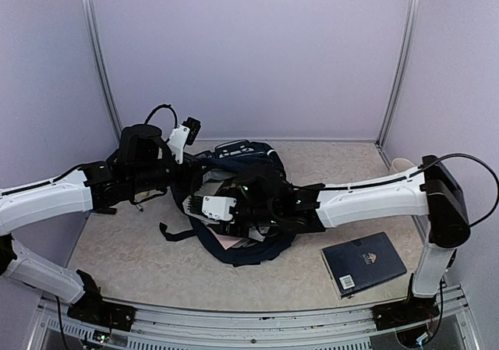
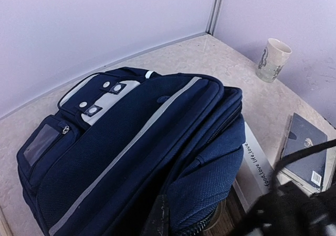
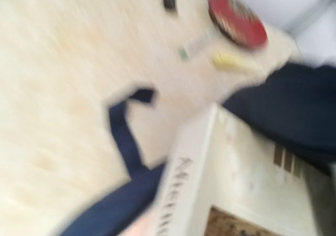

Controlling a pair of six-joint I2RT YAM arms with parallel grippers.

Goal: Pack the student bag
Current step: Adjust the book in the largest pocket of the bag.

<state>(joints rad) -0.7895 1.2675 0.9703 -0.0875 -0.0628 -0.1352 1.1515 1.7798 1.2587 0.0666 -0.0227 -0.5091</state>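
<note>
The student bag (image 1: 257,171) lies in the middle of the table, dark navy, its mouth toward the near side. In the left wrist view it (image 2: 121,141) fills the frame, with its white stripe and white patches. My left gripper (image 1: 191,185) is shut on the fabric edge of the bag's opening; one dark finger (image 2: 159,219) shows against the cloth. My right gripper (image 1: 234,208) holds a white book (image 3: 231,162) at the bag's mouth. The book's spine (image 2: 254,157) shows beside the bag. The right wrist view is blurred and my right fingers are hidden.
A flat navy book (image 1: 363,263) lies at the near right. A pale cup (image 2: 273,60) stands by the right wall. A black bag strap (image 1: 175,231) trails on the table. A red round thing (image 3: 236,19) and small yellow thing (image 3: 226,61) lie to the left of the bag.
</note>
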